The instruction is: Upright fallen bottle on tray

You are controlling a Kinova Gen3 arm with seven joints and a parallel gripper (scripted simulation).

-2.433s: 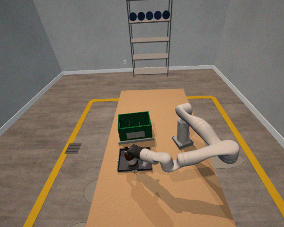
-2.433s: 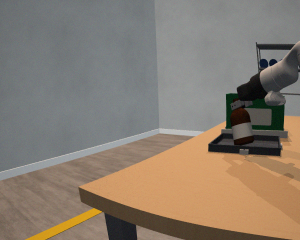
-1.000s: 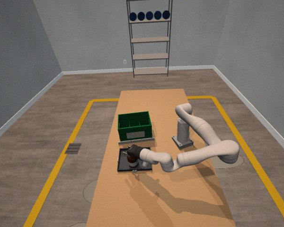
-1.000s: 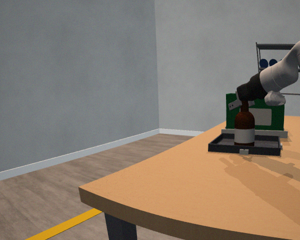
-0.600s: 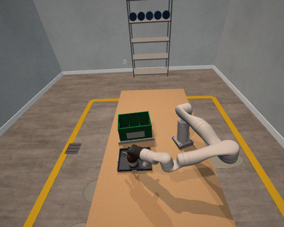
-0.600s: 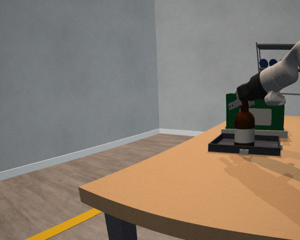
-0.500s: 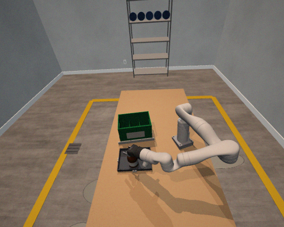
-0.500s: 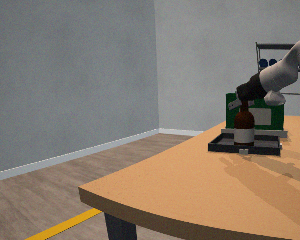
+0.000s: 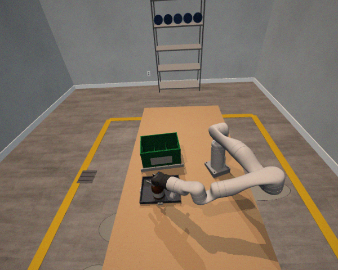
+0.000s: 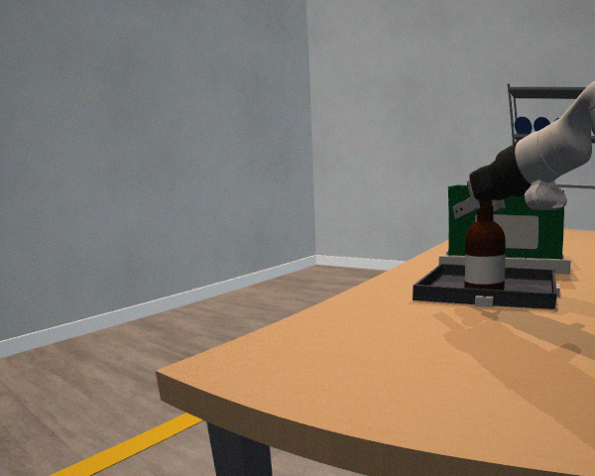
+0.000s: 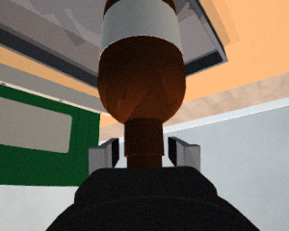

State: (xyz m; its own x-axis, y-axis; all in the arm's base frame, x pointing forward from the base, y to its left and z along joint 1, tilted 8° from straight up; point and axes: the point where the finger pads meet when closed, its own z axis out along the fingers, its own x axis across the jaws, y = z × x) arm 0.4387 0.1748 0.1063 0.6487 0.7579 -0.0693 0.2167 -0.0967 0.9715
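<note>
A brown bottle with a pale label stands upright on the dark tray, close to its near wall. My gripper is open around the bottle's neck. In the wrist view a gap shows on each side between the fingers and the neck. The gripper comes in slanted from the upper right. The tray lies flat on the table. The green crate stands level behind the tray. The tip of the bottle's neck is hidden by the gripper.
A low grey rail runs along the crate's front, between crate and tray. Small light clips sit on the tray's outer walls. The arm's base stands to the right of the crate and tray.
</note>
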